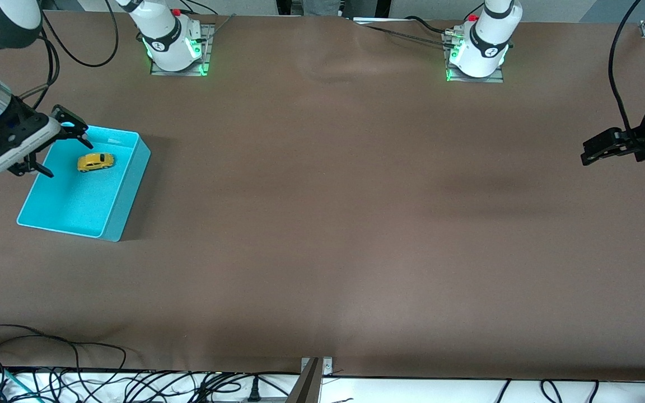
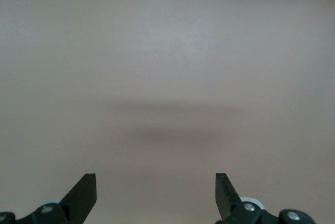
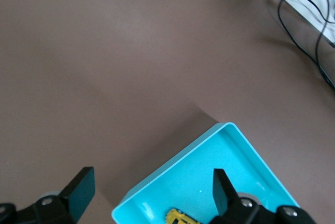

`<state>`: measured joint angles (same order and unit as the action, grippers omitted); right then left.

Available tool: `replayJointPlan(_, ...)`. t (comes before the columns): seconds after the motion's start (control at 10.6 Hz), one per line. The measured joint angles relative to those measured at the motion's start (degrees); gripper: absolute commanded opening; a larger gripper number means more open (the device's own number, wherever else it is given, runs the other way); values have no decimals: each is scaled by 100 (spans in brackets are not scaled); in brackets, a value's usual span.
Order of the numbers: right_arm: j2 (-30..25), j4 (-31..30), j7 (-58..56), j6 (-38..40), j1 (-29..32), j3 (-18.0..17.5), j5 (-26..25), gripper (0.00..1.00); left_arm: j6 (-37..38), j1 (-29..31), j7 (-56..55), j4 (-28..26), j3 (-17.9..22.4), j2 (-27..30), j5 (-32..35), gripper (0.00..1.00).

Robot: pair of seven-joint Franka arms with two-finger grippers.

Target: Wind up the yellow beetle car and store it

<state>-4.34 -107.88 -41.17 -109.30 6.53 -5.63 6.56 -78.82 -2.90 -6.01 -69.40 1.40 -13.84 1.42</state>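
So the yellow beetle car (image 1: pixel 96 162) is sitting inside the turquoise bin (image 1: pixel 124 193), on the bin floor, in the part of the bin closer to the robot bases. It's on its wheels as far as I can tell, and nothing is touching it. In the right wrist view you only catch a sliver of the car (image 3: pixel 183 217) at the edge of the shot, with the bin's corner (image 3: pixel 230 130) poking out over the brown bench.

The bin itself is down at the right arm's end of the bench (image 1: pixel 322 224).

The right gripper (image 1: pixel 56 148) hangs over the bin's edge at the end of the bench, just beside the car but apart from it. Its jaws are spread wide and there's nothing between them.

The left gripper (image 1: pixel 588 154) is way off from the bin, over the left arm's end of the bench, just waiting. From the left wrist view the jaws are wide apart too, holding nothing, with only bare brown bench (image 2: pixel 167 77) and a soft shadow under them.

A tangle of black cables (image 1: pixel 48 380) runs along the bench edge nearest the front camera, on the bin's end.
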Motion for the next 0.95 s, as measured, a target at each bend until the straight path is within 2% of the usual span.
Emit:
replayJointPlan(0.47, 169, 1075, 2981, 1009, -344, 69, -456, 100, 0, 1, 0, 0, 0, 0, 0, 100)
replayJointPlan(0.76, 258, 1299, 4221, 1410, -405, 18, -488, 100, 0, 1, 0, 0, 1, 0, 0, 100)
replayJointPlan(0.95, 257, 1315, 4489, 1653, -425, -38, -497, 100, 0, -10, 0, 0, -3, 0, 0, 100)
